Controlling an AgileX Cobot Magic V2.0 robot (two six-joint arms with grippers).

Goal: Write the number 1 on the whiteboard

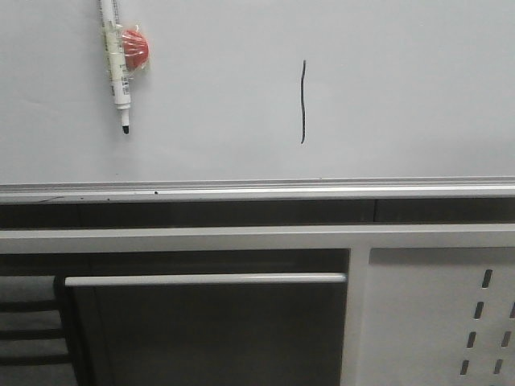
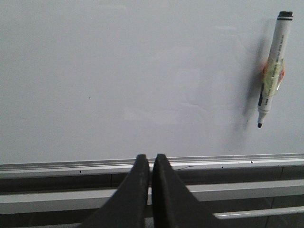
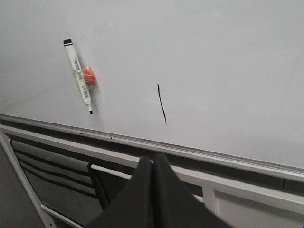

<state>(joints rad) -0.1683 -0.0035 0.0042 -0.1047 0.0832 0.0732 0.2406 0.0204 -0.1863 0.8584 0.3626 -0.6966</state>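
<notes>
The number 1 [image 1: 303,102] is a thin, slightly wavy black vertical stroke near the middle of the whiteboard [image 1: 402,88]. It also shows in the right wrist view [image 3: 162,105]. A white marker [image 1: 115,64] with a black tip sticks to the board at upper left, taped to a red magnet [image 1: 135,48]. It shows in the left wrist view [image 2: 273,69] and the right wrist view [image 3: 78,76]. My left gripper [image 2: 151,159] is shut and empty, below the board's silver rail [image 2: 213,161]. My right gripper [image 3: 152,159] is shut and empty, below the stroke. Neither gripper shows in the front view.
Under the board's rail [image 1: 257,190] runs a white frame bar [image 1: 201,239] with a horizontal handle bar [image 1: 205,279]. A white perforated metal panel [image 1: 438,322] stands at lower right. Dark shelving [image 1: 32,330] is at lower left.
</notes>
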